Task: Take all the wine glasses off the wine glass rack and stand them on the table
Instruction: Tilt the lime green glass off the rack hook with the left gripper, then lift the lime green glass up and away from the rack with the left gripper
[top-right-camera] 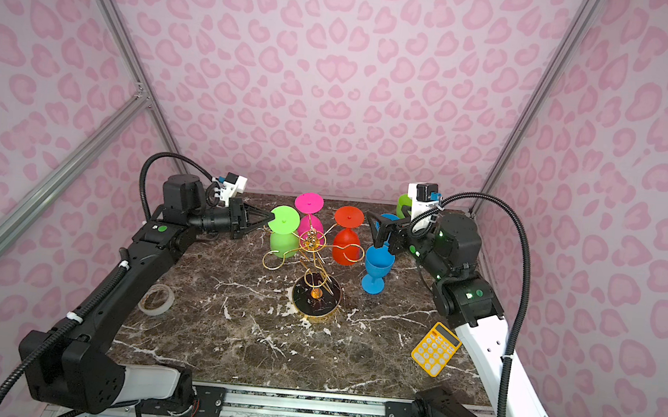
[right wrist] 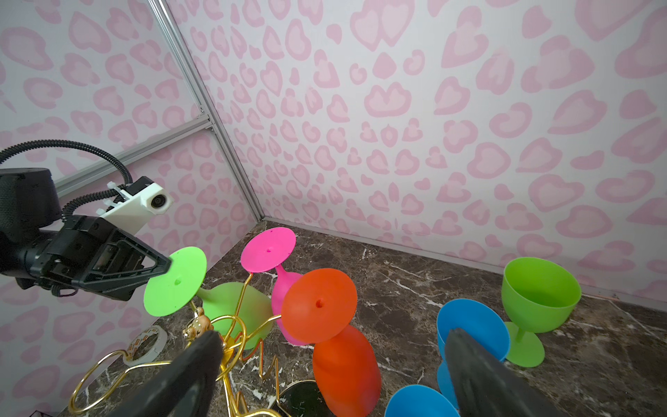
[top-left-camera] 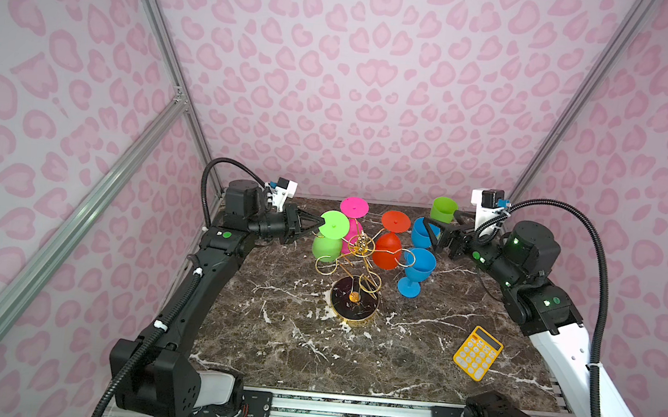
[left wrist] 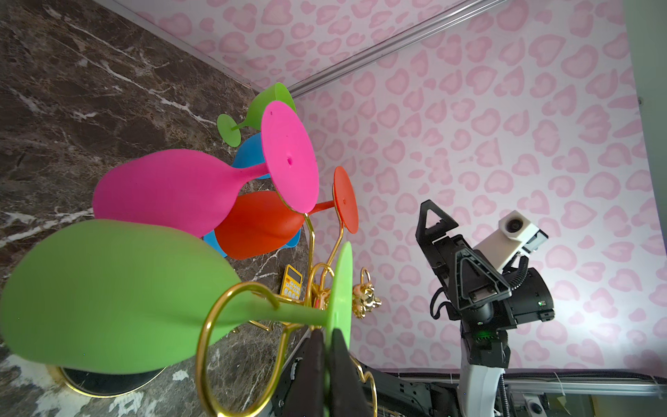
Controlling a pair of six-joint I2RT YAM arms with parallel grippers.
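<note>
The gold wire wine glass rack (top-left-camera: pixel 354 303) stands mid-table on its round black base (top-right-camera: pixel 316 297). Three glasses hang upside down from it: a green wine glass (top-left-camera: pixel 326 248), a pink one (top-left-camera: pixel 354 208) and a red one (top-left-camera: pixel 389 250). My left gripper (top-left-camera: pixel 319 225) is shut on the rim of the green glass's foot (left wrist: pixel 341 289), and the stem lies in a gold loop (left wrist: pixel 216 346). The dark fingers (left wrist: pixel 314 364) pinch the green disc between them. My right gripper (right wrist: pixel 334 337) is open and empty, to the right of the red glass (right wrist: pixel 346 364) and above the blue glasses.
Two blue glasses (top-left-camera: pixel 418 268) (top-left-camera: pixel 422 230) and a green one (top-left-camera: pixel 444 209) stand upright on the marble to the right of the rack. A yellow calculator (top-left-camera: pixel 477 353) lies front right. A tape roll (top-right-camera: pixel 156 299) sits by the left arm. Walls close the back and sides.
</note>
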